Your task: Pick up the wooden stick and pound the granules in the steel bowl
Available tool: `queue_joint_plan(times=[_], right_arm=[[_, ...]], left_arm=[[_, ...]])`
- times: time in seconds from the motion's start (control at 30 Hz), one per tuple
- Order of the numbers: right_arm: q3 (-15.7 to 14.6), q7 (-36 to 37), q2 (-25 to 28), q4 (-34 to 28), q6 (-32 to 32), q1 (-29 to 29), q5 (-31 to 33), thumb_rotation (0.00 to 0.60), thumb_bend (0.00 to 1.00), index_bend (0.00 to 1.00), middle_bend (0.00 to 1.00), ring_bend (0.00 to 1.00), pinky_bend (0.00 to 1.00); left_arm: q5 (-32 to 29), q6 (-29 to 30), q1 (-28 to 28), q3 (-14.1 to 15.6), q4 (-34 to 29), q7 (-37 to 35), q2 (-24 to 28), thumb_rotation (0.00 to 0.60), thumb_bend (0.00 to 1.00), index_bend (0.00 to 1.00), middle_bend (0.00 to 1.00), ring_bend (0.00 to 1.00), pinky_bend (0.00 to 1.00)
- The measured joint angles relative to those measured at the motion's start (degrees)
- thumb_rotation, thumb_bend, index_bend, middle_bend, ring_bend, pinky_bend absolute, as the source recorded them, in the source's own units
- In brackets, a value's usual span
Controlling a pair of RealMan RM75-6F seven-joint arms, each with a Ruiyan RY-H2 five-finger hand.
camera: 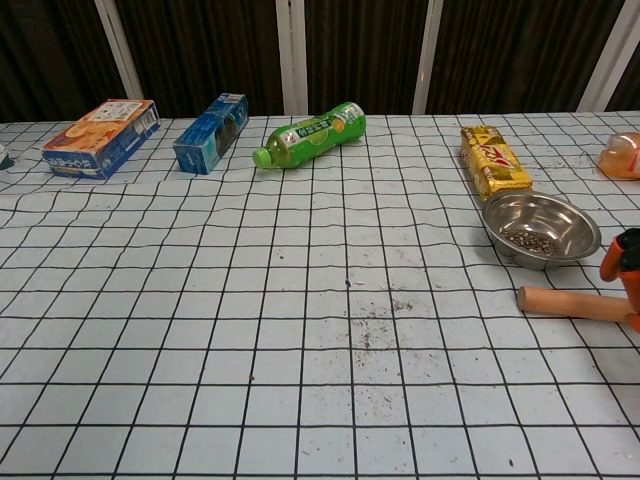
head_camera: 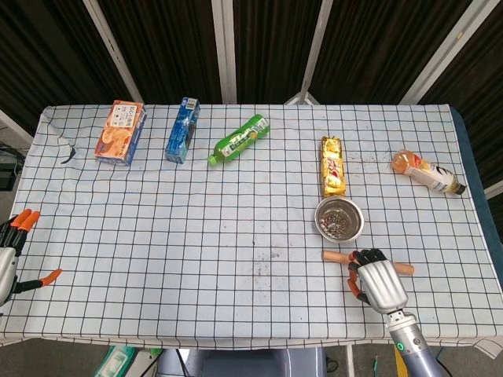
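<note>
Now wooden stick (head_camera: 338, 256) under right robot hand (head_camera: 378, 279)

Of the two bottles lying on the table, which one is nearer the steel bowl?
The orange-tinted bottle at the table's far right; the green bottle lies well left of the steel bowl.

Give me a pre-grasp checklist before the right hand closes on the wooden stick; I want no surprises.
1. Right hand over the wooden stick: ok.
2. Stick flat on the table, both ends showing: ok.
3. Fingers actually touching the stick: cannot tell.
4. Steel bowl upright with granules inside: ok.
5. Bowl apart from the stick: ok.
6. Left hand at the left table edge, out of the way: ok.
</note>
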Motion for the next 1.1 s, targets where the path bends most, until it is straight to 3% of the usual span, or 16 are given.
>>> queue_joint_plan(times=[0.6, 1.1], right_arm=[[1.2, -1.8, -3.7, 2.7, -3.2, 1.3, 4.3, 0.600, 0.44, 0.30, 0.32, 0.24, 0.28], [2.1, -2.5, -5.4, 5.3, -5.0, 2.0, 7.9, 0.600, 0.44, 0.30, 0.32, 0.24, 0.28]], left_arm=[[-0.3, -0.4, -0.1, 0.0, -0.3, 0.0, 0.2, 0.600, 0.04, 0.00, 0.00, 0.00, 0.00], [-0.2, -0.7, -0.2, 0.1, -0.4, -0.2, 0.3, 0.600, 0.04, 0.00, 0.00, 0.00, 0.00]])
